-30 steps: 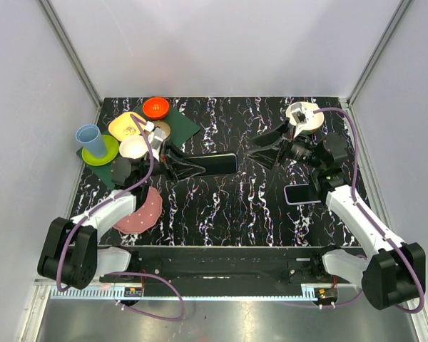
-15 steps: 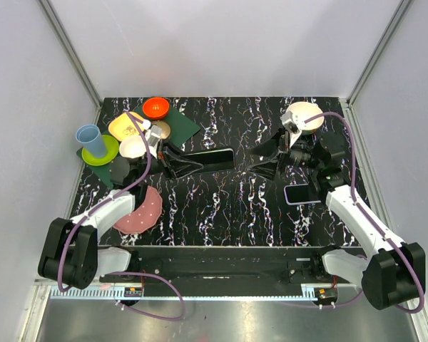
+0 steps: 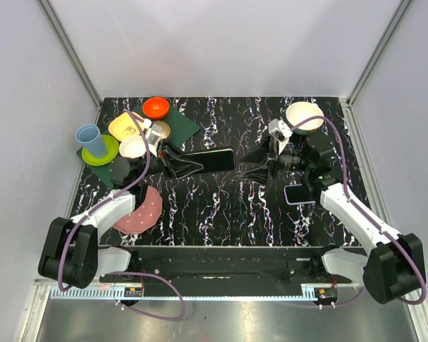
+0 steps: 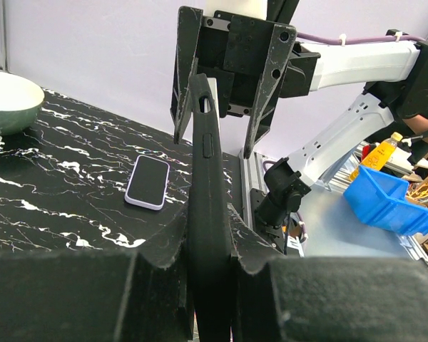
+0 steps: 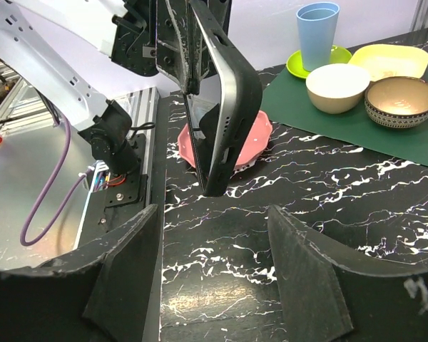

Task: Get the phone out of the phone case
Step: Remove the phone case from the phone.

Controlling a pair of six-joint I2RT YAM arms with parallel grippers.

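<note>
My left gripper (image 3: 189,165) is shut on a black phone case (image 3: 215,161) and holds it edge-up above the table's middle. In the left wrist view the case (image 4: 203,142) stands between my pads (image 4: 157,285). In the right wrist view the case (image 5: 225,92) hangs tilted, a dark phone screen (image 5: 200,135) showing in it. My right gripper (image 3: 251,165) is open and empty, just right of the case's free end, its fingers (image 4: 267,78) to either side of that end and apart from it. From its own wrist view the right gripper (image 5: 214,263) stays short of the case.
A second phone in a lilac case (image 3: 300,194) lies flat under the right arm. A white bowl (image 3: 304,116) sits at the back right. A pink plate (image 3: 144,210), bowls (image 3: 133,146), a blue cup (image 3: 91,139) and a green mat (image 3: 182,127) crowd the left.
My right gripper has moved left toward the free end of the case, still open. My left gripper holds the case in about the same place.
</note>
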